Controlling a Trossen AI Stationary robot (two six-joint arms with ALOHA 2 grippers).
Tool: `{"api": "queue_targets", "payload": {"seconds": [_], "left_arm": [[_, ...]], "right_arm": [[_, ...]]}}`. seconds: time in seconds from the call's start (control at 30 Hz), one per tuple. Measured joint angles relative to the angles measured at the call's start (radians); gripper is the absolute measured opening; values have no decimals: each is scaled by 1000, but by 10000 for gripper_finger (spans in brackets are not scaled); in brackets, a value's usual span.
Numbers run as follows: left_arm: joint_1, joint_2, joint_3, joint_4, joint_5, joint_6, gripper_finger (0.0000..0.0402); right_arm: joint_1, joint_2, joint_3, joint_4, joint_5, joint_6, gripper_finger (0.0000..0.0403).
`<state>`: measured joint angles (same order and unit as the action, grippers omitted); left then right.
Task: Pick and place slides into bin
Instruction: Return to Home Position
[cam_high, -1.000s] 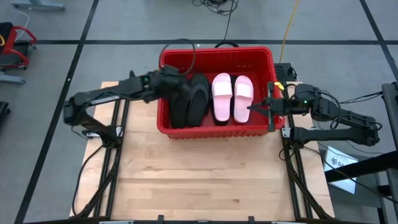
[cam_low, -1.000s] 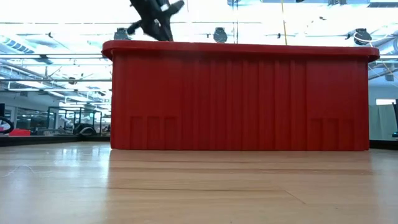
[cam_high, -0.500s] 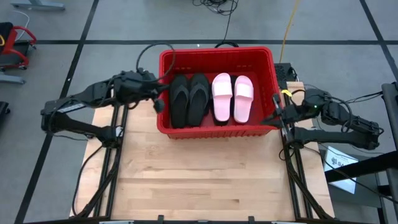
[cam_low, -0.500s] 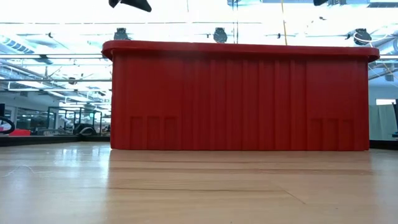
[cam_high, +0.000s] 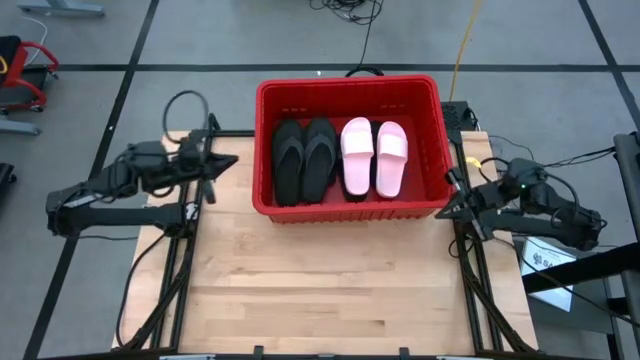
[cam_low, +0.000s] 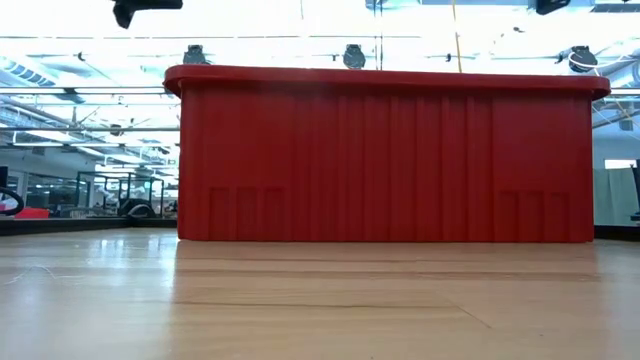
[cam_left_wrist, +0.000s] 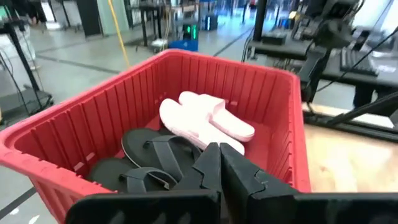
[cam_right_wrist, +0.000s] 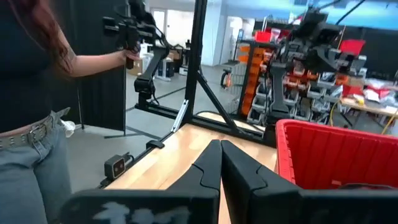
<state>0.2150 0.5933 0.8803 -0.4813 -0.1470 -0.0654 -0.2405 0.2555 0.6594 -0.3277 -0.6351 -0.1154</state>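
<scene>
The red bin (cam_high: 350, 84) stands at the table's far middle. Inside it lie two black slides (cam_high: 305, 160) and, beside them, two pale pink slides (cam_high: 375, 155) on top of another dark pair. My left gripper (cam_high: 230, 163) hovers shut off the bin's left wall, pointing at the bin. The left wrist view looks past its shut fingers (cam_left_wrist: 219, 152) onto the black slides (cam_left_wrist: 152, 155) and pink slides (cam_left_wrist: 205, 118). My right gripper (cam_high: 441, 212) is shut beside the bin's near right corner, holding nothing.
The wooden table (cam_high: 330, 290) lies bare in front of the bin, whose front wall (cam_low: 380, 150) fills the low view. In the right wrist view a person (cam_right_wrist: 31, 93) stands past the table's edge, holding up a device. Cables lie behind the bin.
My left gripper has drawn back from above the black slides, out of the bin and toward the table's left edge. My right gripper has pulled away from the bin's right wall toward the right and near edges. The black slides now lie uncovered and flat.
</scene>
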Motion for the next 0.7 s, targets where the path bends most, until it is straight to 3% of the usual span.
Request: {"api": "queue_targets", "payload": {"seconds": [0.23,0.4,0.7], "left_arm": [[0,-218,-137,14,13,-27,2],[0,-355,-211,15,18,-26,5],[-2,-581,-312,13,77,-14,6]], "right_arm": [[0,-150,-80,10,-77,49,0],[0,-254,-130,11,-77,62,0],[0,-242,-137,25,-152,71,0]]}}
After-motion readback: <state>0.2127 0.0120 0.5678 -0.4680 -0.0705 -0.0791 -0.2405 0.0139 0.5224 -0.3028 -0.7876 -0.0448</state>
